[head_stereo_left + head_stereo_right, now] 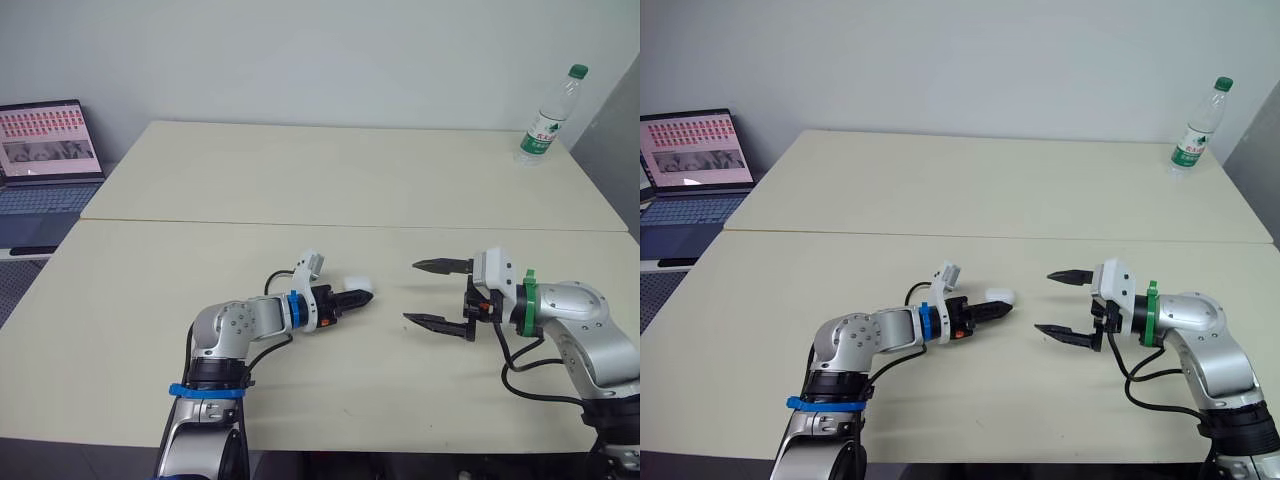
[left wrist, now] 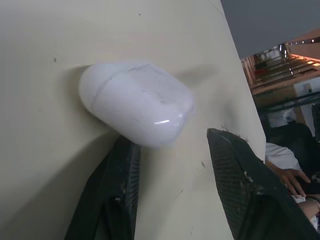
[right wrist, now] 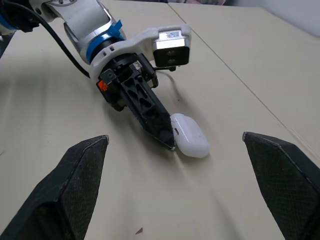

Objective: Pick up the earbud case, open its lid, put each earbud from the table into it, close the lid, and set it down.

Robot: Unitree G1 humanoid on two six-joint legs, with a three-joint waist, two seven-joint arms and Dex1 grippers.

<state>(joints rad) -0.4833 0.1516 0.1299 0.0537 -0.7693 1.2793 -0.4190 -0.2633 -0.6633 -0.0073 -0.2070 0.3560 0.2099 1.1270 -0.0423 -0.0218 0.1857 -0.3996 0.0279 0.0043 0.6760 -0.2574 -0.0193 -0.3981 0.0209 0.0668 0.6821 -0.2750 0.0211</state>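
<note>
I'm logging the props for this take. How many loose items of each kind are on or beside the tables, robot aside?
earbud case: 1
plastic bottle: 1
laptop: 1
Total: 3

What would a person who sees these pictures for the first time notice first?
The eye goes first to the white earbud case, lying closed in the middle of the near table, with the left gripper right at it, fingers open. Opposite it, the right gripper is spread wide open. Farther back, a plastic bottle stands at the far right corner, and a laptop sits off to the left.
</note>
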